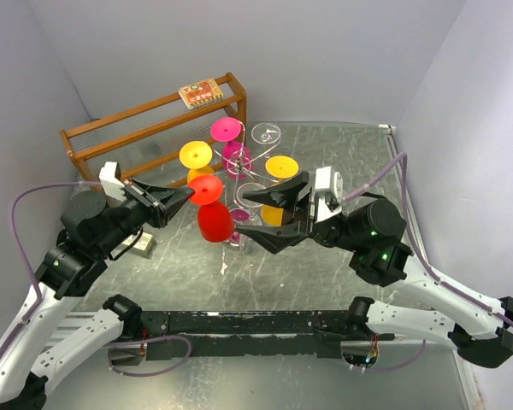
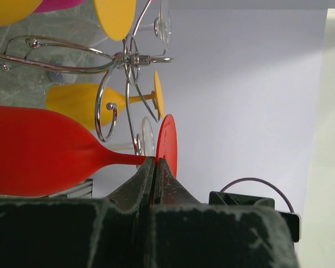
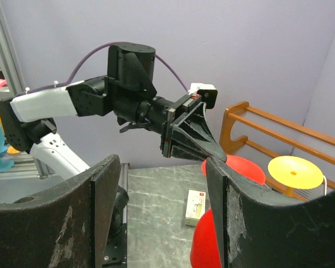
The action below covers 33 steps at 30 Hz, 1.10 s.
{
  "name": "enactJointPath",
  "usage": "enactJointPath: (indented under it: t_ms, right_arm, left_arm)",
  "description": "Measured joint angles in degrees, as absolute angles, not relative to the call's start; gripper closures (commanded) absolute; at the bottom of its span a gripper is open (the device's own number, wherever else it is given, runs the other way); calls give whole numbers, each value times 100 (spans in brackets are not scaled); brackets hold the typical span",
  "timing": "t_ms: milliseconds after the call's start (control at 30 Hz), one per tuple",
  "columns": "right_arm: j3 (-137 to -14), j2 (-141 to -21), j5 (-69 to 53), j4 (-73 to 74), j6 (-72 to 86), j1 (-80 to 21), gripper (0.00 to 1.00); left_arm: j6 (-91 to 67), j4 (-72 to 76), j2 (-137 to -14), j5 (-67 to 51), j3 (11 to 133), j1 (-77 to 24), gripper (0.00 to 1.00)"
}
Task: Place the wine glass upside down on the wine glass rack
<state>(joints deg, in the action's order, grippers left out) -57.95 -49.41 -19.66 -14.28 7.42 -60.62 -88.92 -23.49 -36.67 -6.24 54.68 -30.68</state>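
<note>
So the left gripper (image 1: 186, 196) is clamped tight on the edge of the red wine glass's foot. That makes sense to me: pinching there keeps the fingers (image 2: 142, 176) out at the edge of the foot, which is the part that has to sit on the wire. The glass is already flipped, foot up and bowl hanging down, at the near-left side of the wine glass rack (image 1: 250, 190). In the left wrist view the stem runs right past one of the curled scroll ends. I honestly can't tell whether the foot is resting on the arms yet or only hovering beside them. The other arms already carry glasses, a yellow glass (image 1: 195, 155) and a pink one (image 1: 227, 130) among them, so I'd guess this side was picked because it has room. The right gripper (image 1: 246, 213) is spread wide open with nothing in it, parked just on the other side of the red bowl. It looks like a standby spot, maybe to steady things. I'd want the foot seated before letting go, or it drops to the table (image 1: 342, 162).
</note>
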Motion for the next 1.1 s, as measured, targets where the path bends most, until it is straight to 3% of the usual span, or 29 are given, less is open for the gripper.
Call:
enactJointPath:
  t_ms: [700,1100]
  right_arm:
    - [-5579,-4661,-1603,-1472,740,-6062,37]
    - [-5579,-4663,-1527,-1472,698,-6062,36]
  left_arm:
    - [-8624,-1645,-4565,-263,5581,-3074,93]
    - [-8438,-1684,-4412,353,5649,-3074,93]
